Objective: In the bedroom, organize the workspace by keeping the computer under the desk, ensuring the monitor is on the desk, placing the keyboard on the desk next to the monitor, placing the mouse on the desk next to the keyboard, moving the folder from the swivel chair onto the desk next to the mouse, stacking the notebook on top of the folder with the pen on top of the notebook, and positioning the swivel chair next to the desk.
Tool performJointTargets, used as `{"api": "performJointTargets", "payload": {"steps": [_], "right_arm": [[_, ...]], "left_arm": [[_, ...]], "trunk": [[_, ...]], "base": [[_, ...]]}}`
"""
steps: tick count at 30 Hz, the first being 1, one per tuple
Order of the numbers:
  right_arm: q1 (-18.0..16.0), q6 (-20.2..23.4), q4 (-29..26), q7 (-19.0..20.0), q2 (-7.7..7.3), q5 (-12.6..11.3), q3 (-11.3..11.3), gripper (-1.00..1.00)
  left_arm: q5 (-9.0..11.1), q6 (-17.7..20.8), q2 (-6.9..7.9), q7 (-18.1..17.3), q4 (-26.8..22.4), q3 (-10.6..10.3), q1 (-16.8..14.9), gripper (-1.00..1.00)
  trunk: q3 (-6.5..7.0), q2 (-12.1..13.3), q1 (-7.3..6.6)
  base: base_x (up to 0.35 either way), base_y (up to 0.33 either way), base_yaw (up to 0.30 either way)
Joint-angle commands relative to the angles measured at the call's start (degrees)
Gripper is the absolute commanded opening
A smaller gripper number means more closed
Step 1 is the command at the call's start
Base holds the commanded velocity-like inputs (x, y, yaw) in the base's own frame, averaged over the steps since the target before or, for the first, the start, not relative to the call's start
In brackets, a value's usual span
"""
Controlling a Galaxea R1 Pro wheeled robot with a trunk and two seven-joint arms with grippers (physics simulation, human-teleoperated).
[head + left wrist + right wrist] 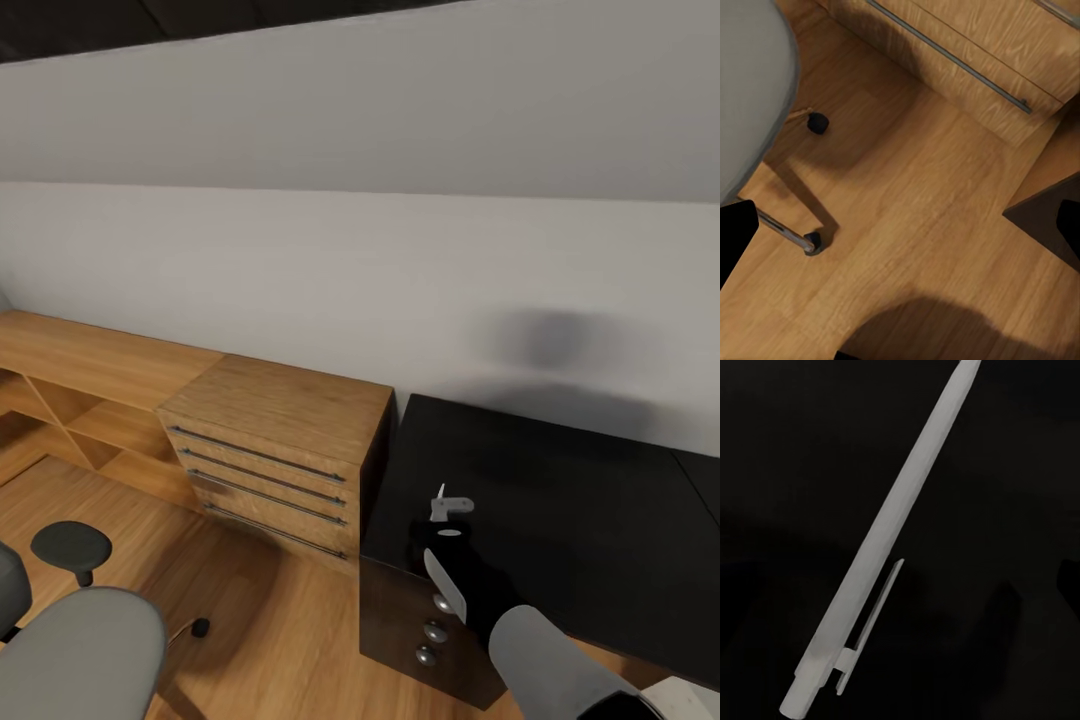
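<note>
The white pen (889, 547) lies flat on the black bench (600, 500) directly beneath the right tool (447, 520), its long axis running slantwise across the tool's view, though whether that tool's fingers are apart I cannot tell.

light wooden drawer cabinet (275, 440) with four long metal handles, standing against the plain grey wall (400, 270). beside it, a lower wooden shelf unit (70, 390) with open compartments. warm wooden plank floor (915, 225) below, carrying soft shadows.
</note>
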Motion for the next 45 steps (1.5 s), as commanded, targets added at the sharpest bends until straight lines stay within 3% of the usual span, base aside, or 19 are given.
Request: {"api": "performJointTargets", "payload": {"steps": [1, 15, 16, 37, 38, 45], "right_arm": [[-0.01, 0.57, 0.05, -0.55, -0.08, -0.43, 0.3, 1.0], [-0.02, 0.58, 0.12, -0.54, -0.08, -0.43, 0.26, 1.0], [-0.02, 0.58, 0.12, -0.58, -0.08, -0.43, 0.26, -1.0], [-0.02, 1.38, -0.14, -0.77, -0.08, -0.75, 0.2, -1.0], [-0.02, 3.51, -0.37, -0.79, -0.08, -1.16, 0.18, -1.0], [-0.02, 4.93, -0.63, -0.75, -0.08, -2.9, 0.17, -1.0]], "left_arm": [[0.56, -0.31, 0.08, 0.36, -0.07, -0.23, -0.01, 1.0], [0.57, -0.35, 0.08, 0.44, -0.1, -0.22, -0.01, 1.0], [0.57, -0.37, 0.08, 0.44, -0.1, -0.21, -0.01, 1.0], [0.48, -0.35, 0.08, 0.53, 0.03, -0.33, -0.01, 1.0], [0.48, -0.32, 0.08, 0.53, 0.06, -0.34, -0.01, 1.0], [0.51, -0.24, 0.02, 0.56, 0.9, -0.46, -0.01, 1.0]], "trunk": [[-0.25, -0.44, 0.24], [-0.25, -0.44, 0.24], [-0.25, -0.44, 0.24], [-0.25, -0.44, 0.24], [-0.25, -0.44, 0.24], [-0.25, -0.44, 0.24]], "base": [[0.0, 0.0, 0.0], [0.0, 0.0, 0.0], [0.0, 0.0, 0.0], [0.0, 0.0, 0.0], [0.0, 0.0, 0.0], [0.0, 0.0, 0.0]]}}
